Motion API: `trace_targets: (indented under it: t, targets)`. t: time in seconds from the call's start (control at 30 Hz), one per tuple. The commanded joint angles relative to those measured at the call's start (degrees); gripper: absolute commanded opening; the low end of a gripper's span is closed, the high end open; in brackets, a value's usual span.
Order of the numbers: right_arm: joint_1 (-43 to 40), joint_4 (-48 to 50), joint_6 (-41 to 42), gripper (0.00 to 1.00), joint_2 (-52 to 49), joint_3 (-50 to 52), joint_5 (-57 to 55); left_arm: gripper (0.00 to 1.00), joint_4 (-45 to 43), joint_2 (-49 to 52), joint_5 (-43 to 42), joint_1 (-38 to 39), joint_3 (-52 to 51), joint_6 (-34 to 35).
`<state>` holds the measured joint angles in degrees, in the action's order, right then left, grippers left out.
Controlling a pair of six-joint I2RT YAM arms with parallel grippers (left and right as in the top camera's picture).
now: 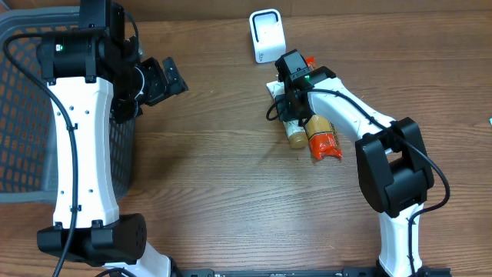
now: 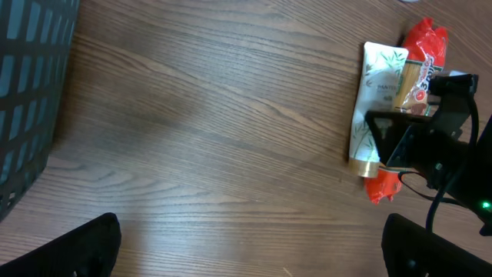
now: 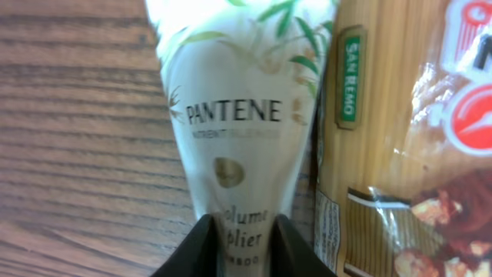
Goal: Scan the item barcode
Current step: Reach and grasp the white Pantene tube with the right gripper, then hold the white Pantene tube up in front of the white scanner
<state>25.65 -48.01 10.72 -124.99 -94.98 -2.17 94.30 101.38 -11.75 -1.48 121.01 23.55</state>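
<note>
**Overhead and wrist views, barcode scanning.** A white scanner (image 1: 267,35) stands upright at the far edge of the wooden table (image 1: 215,177).

- **Tube:** Close in front of the scanner the tube (image 3: 238,115) lies flat on the table. It is white, printed with green leaves and the word PANTENE. Its wide crimped end is nearer the scanner and its gold cap end points away.
- **Pasta pack:** A pasta pack (image 3: 392,154), orange and red with a green SAN REMO label, lies alongside the tube. It is on the tube's right and touches it along its length, and it reaches further from the scanner than the tube does.
- **Right gripper:** The right gripper (image 1: 292,104) is lowered in front of the scanner, directly over the tube. In the right wrist view its two dark fingers (image 3: 206,248) press on either side of the tube's narrower part, clamped on it. The tube rests on the wood.
- **Left gripper:** The left gripper (image 1: 174,77) hangs well to the left of the scanner, beside the dark mesh basket (image 1: 23,108) at the table's left edge. Its fingers stand wide apart. The left wrist view looks down on bare wood between them, with the tube, the pack and the right gripper off to one side.
</note>
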Motion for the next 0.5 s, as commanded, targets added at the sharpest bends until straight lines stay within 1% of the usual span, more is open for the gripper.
trace_targets:
  t: [0.0, 0.13, 0.33, 0.47]
  targets:
    - [0.2, 0.6, 3.1, 0.04, -3.7, 0.2, -1.2, 1.0, -0.1, -0.1, 0.3, 0.4, -0.1, -1.1]
    - [0.2, -1.4, 4.6, 0.04, -2.8, -3.9, -0.7, 1.0, -0.1, -0.1, 0.3, 0.4, -0.1, -1.1]
    - [0.1, -6.8, 4.5, 0.04, 1.5, -15.9, -0.8, 1.0, 0.0, -0.1, 0.3, 0.4, -0.1, -1.1]
    - [0.1, -6.8, 4.5, 0.04, 2.5, -22.9, -0.8, 1.0, -0.1, -0.1, 0.3, 0.4, -0.1, -1.1]
